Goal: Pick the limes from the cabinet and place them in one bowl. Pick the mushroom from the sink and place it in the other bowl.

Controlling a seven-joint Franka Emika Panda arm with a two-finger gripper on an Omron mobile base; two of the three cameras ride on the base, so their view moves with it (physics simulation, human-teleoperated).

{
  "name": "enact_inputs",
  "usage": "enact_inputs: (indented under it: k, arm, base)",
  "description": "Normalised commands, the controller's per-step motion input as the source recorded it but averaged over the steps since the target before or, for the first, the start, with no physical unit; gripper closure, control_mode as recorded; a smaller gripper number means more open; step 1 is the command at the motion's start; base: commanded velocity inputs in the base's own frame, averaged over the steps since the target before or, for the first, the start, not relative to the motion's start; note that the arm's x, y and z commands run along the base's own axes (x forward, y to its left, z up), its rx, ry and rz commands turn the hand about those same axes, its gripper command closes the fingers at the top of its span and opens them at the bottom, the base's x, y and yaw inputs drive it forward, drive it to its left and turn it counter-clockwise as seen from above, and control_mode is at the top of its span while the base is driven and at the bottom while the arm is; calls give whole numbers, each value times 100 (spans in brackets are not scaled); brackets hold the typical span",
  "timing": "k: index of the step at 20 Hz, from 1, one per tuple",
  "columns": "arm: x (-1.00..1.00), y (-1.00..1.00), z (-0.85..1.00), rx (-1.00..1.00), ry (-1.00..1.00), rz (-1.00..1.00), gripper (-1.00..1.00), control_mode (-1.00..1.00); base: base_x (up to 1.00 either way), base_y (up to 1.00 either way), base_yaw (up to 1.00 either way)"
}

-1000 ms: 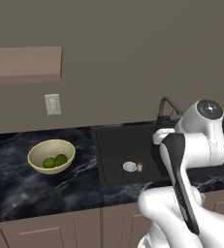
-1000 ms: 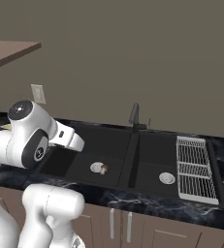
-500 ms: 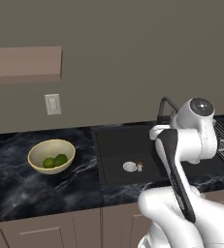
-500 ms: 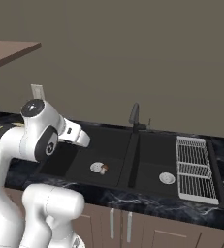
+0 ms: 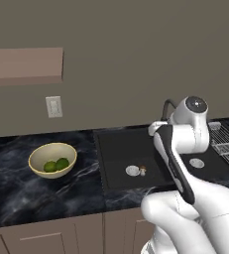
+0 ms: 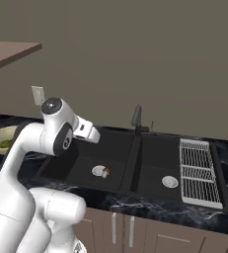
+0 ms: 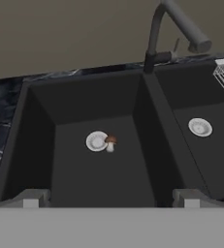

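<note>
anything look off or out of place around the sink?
One thing: a mushroom stands in the left basin of the black sink, right beside the round silver drain, an odd spot for food. Nothing looks spilled or damaged. Both limes sit in the pale yellow bowl on the counter.

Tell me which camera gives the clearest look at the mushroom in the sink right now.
The hand view: the mushroom sits near its centre, brown cap and white stem distinct, right beside the drain. The left base view and right base view each show it as a small speck beside that drain.
</note>
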Motion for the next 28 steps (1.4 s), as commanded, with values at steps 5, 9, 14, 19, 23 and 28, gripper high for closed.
enact_inputs:
  k: [5, 9, 14, 19, 23, 28]
  arm:
    - [58, 0, -30, 2, 3, 0, -100, -100]
    - [20, 0, -44, 0, 13, -4, -100, -100]
    - [7, 0, -44, 0, 8, -5, -100, -100]
    - [20, 0, -45, 3, 3, -2, -100, -100]
    - [18, -1, -46, 2, 8, -2, -100, -100]
    - [26, 0, -41, 1, 5, -1, -100, -100]
  base:
    - [0, 0, 0]
    - [0, 0, 0]
    - [0, 0, 0]
    - [0, 0, 0]
    - [0, 0, 0]
    - [0, 0, 0]
